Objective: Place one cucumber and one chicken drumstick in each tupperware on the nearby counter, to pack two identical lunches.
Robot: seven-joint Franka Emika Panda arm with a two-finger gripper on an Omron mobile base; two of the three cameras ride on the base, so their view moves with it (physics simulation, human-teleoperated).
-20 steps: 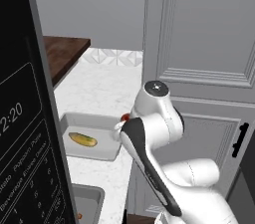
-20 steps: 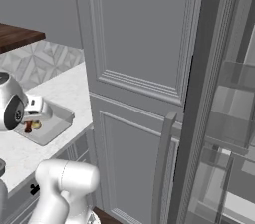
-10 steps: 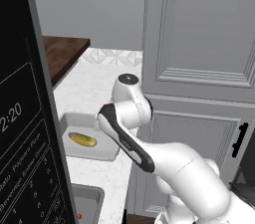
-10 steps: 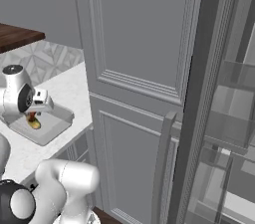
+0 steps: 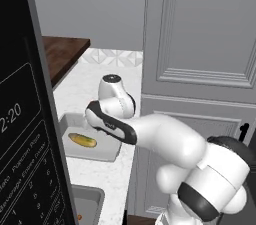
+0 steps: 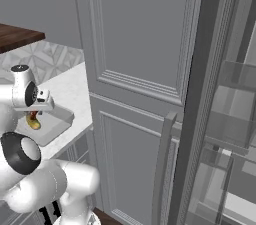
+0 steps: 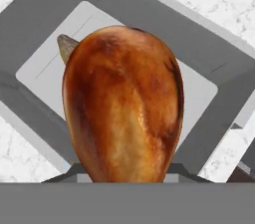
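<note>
Golden-brown and glossy, the chicken drumstick (image 7: 124,103) hangs in the gripper (image 6: 33,114) directly over a grey tupperware (image 7: 45,24) — in the hand view the meat covers the middle of the container's pale floor, with the rim showing around it. That is the relation the coming move turns on: the container lies straight below the held piece, so a short descent and release should land it inside. The jaws are clamped on the drumstick's narrow end; its fat end sticks out on the hand camera's side, so its long axis runs roughly across the gripper's own line of sight. A small grey-brown tip (image 7: 66,48) peeks from behind the meat; it may be the end of a cucumber, though too little shows to be sure.

Outward from there, the left base view shows the tupperware on the white marble counter (image 5: 95,76) near its edge, a yellowish-green cucumber (image 5: 82,140) lying flat in it — long axis along the tray's length. A second grey container (image 5: 87,204) sits nearer the camera.
</note>
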